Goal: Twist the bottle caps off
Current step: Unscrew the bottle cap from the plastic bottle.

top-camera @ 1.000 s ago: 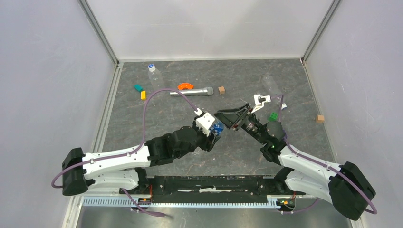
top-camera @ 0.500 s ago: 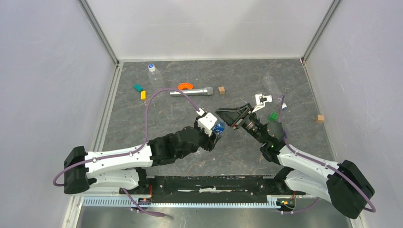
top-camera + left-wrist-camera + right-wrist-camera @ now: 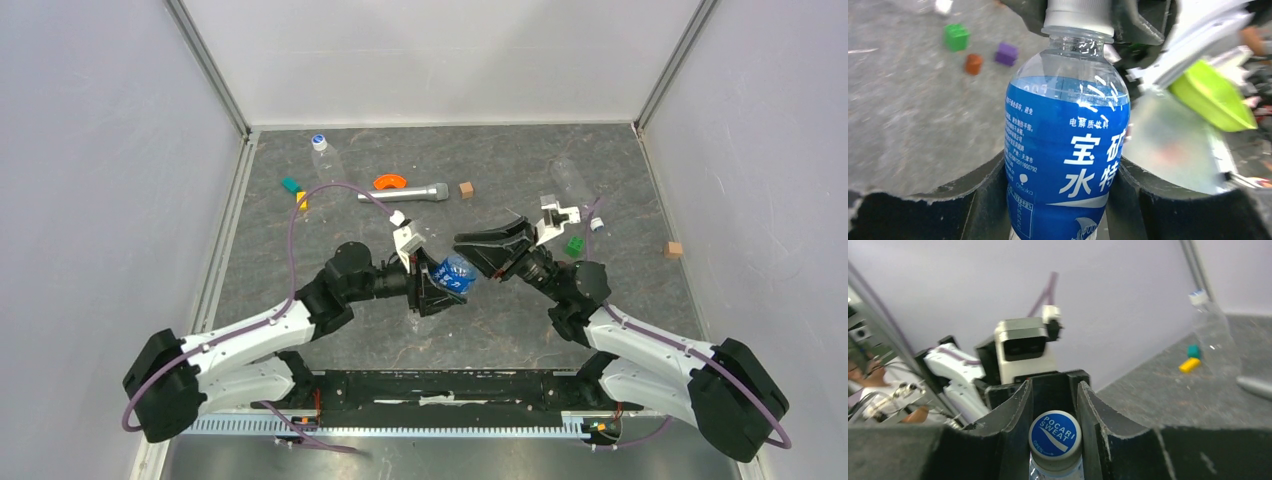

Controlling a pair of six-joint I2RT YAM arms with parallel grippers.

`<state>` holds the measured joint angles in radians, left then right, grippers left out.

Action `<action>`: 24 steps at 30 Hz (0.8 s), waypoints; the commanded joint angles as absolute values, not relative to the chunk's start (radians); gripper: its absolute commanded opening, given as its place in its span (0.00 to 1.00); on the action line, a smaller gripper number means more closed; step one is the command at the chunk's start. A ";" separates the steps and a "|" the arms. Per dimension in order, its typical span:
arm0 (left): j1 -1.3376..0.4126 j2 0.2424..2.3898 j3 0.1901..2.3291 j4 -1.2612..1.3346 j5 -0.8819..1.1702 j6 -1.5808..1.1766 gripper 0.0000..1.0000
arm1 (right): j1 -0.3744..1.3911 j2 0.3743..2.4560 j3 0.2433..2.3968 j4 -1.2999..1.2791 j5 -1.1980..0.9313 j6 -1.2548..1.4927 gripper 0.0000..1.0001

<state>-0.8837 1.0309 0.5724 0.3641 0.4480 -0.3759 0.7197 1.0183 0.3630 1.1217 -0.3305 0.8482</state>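
Observation:
My left gripper is shut on the short blue-label bottle, its fingers pressing the label on both sides. The bottle's neck points at my right gripper, which is shut on its bottle cap, white rim and blue top between the two black fingers. A clear bottle with its cap on stands at the back left. Another clear bottle lies at the back right, with its cap on.
A silver cylinder, an orange curved piece and a brown cube lie at the back middle. Teal and yellow blocks are at the left, a green block and another brown cube at the right. Walls enclose three sides.
The right jaws have closed onto the cap. The left arm has swung its wrist round, so the bottle now lies more sideways towards the right gripper.

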 commanded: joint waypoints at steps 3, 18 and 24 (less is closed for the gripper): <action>-0.782 1.070 0.477 0.949 0.649 -0.746 0.02 | 0.727 1.001 0.387 1.627 -0.595 0.941 0.00; -0.912 0.880 0.659 0.082 0.097 -0.235 0.02 | 0.718 0.747 0.383 0.828 -0.099 0.762 0.81; -1.084 0.923 0.730 -0.023 -0.176 -0.154 0.02 | 0.719 0.792 0.432 0.759 -0.114 0.797 0.82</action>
